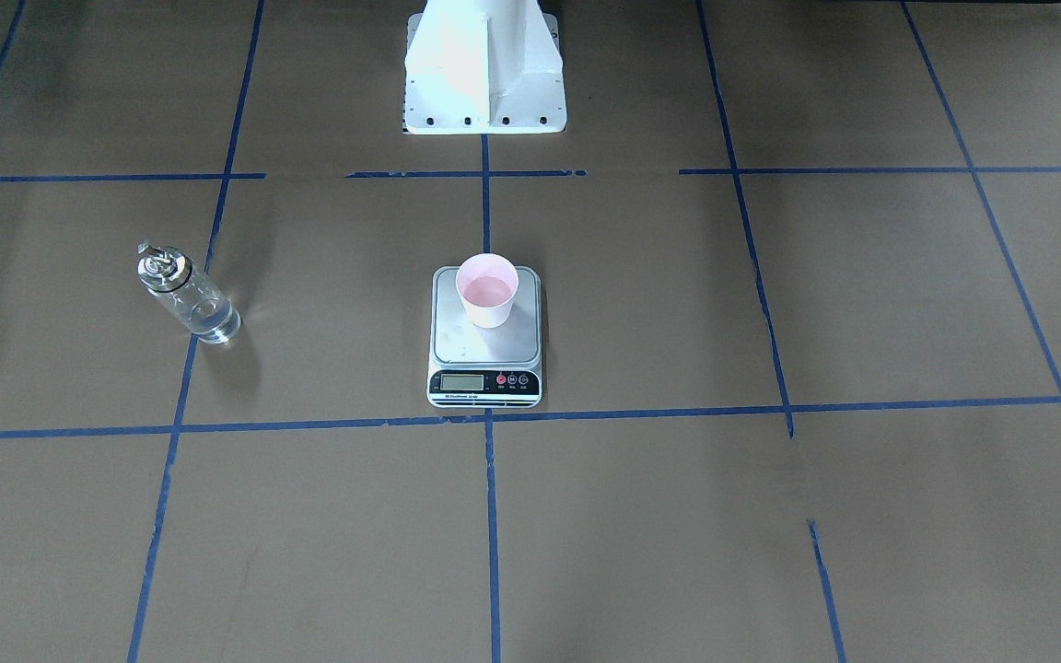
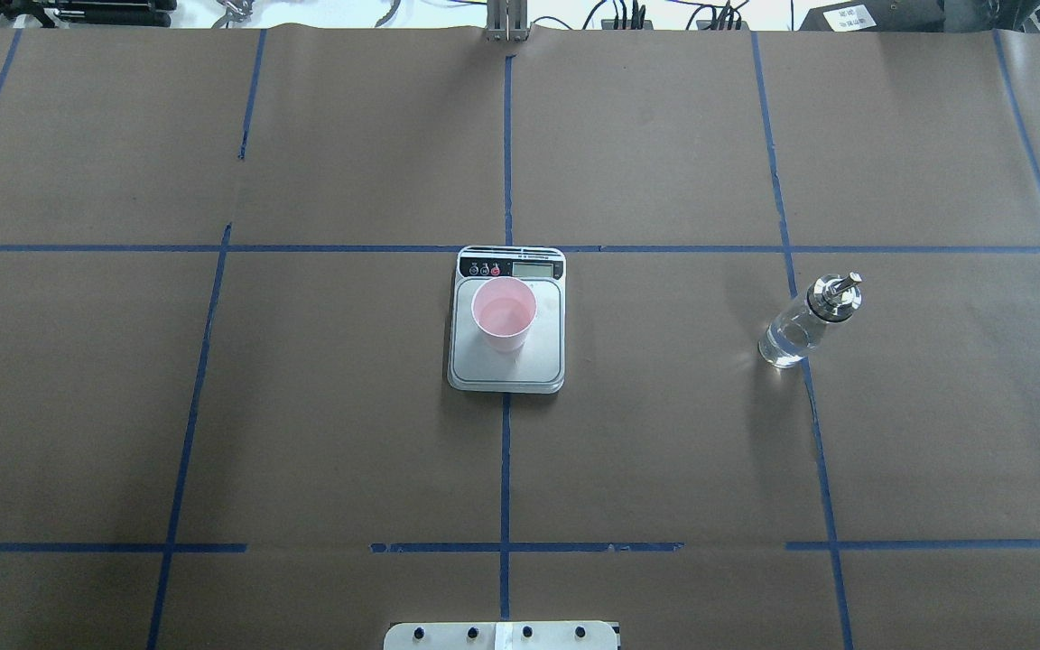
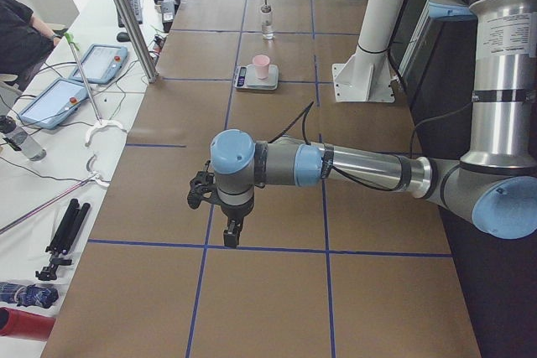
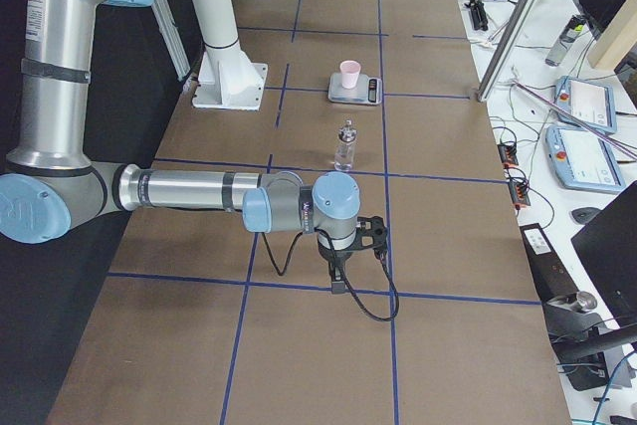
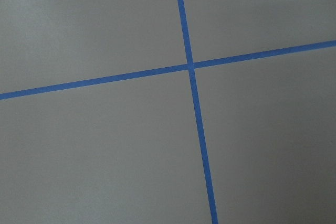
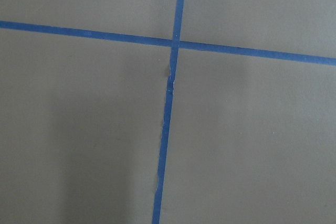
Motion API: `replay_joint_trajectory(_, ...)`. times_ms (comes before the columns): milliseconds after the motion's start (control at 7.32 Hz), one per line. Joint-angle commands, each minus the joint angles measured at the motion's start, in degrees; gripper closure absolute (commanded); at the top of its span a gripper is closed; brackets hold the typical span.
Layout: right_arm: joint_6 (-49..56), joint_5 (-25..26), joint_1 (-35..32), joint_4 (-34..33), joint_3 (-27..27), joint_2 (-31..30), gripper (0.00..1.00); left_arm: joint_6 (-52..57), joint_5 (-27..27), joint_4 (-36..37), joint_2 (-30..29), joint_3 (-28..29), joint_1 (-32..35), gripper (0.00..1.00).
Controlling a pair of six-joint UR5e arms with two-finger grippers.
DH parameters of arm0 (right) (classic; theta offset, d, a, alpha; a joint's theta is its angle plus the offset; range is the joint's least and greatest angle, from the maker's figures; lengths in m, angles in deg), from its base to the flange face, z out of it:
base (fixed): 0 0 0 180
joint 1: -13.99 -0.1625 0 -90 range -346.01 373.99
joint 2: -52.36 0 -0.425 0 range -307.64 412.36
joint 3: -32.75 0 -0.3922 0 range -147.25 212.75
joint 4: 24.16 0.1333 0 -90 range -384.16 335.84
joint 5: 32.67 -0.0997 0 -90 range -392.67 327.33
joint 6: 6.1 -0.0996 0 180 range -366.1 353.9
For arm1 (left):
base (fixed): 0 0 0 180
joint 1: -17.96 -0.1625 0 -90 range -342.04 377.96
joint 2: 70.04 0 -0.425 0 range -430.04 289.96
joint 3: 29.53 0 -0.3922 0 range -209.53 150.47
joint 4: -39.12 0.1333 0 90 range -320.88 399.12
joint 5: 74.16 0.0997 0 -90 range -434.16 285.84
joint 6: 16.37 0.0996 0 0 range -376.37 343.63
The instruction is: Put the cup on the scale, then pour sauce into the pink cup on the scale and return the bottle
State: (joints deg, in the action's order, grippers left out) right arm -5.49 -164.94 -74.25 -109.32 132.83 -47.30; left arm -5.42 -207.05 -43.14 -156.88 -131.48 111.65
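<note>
The left gripper point(image 3: 232, 239) is being held pointing down over the near end of the table point(image 2: 664, 433), low above a crossing of blue tape point(image 5: 190, 66) lines. It is being seen only from the side camera, so whether its fingers are apart or together cannot be told. The right gripper point(image 4: 338, 284) is being held the same way over the opposite end of the table, also pointing down above a tape crossing, and its finger state cannot be told either. Nothing is being carried under either gripper. Only brown paper point(image 6: 252, 140) and crossed tape lines are being shown by both wrist cameras, with no fingers in view.

Well apart from both grippers, the cup point(image 2: 504, 314) is being borne upright by the scale point(image 2: 506, 372) at the middle of the table. The cup is being carried at about the middle of the steel platform, inside the platform's edges. A faint level line is being shown inside it, though its contents cannot be told for sure. The display is being shown lit, but its digits are too small to read.

The bottle point(image 2: 804, 322) is being left standing upright on the table on the robot's right side, well apart from the scale, its base just beside a tape line. A low level of clear sauce point(image 1: 214, 322) is being shown through the glass. The white pedestal point(image 1: 484, 74) is being seen at the table's robot-side edge.
</note>
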Motion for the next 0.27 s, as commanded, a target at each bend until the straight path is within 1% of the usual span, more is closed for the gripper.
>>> replay_joint_trajectory(0, 0.0, 0.0, 0.0, 0.0, 0.02, 0.0, 0.0, 0.03, 0.0, 0.0, 0.0, 0.0, 0.0, 0.0)
replay_joint_trajectory(137, 0.0, 0.0, 0.0, 0.0, 0.02, 0.0, 0.0, 0.03, 0.0, 0.0, 0.0, 0.18, 0.0, 0.0)
